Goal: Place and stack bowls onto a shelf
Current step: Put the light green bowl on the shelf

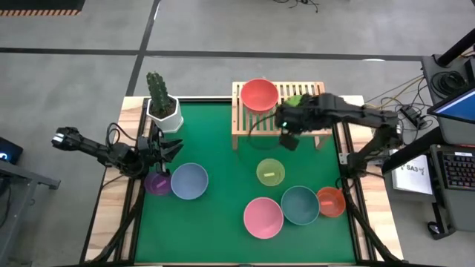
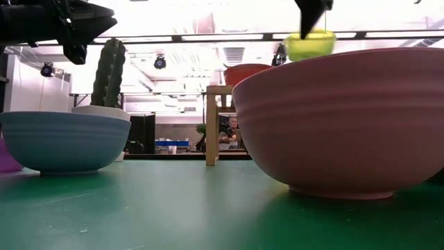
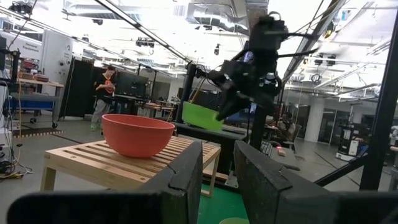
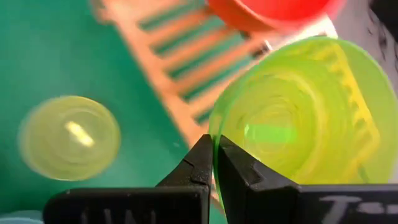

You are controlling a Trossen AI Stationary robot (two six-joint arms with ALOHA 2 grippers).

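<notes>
At lower centre of the high view, the pink bowl, teal bowl and yellow-green bowl wait on the green table, clear of the arms. Left of centre, the left gripper idles with fingers parted beside the blue bowl. Toward the top, the right gripper pinches the green bowl by its rim, tilted over the shelf beside the red-pink bowl, probably for placement on the free slats
</notes>
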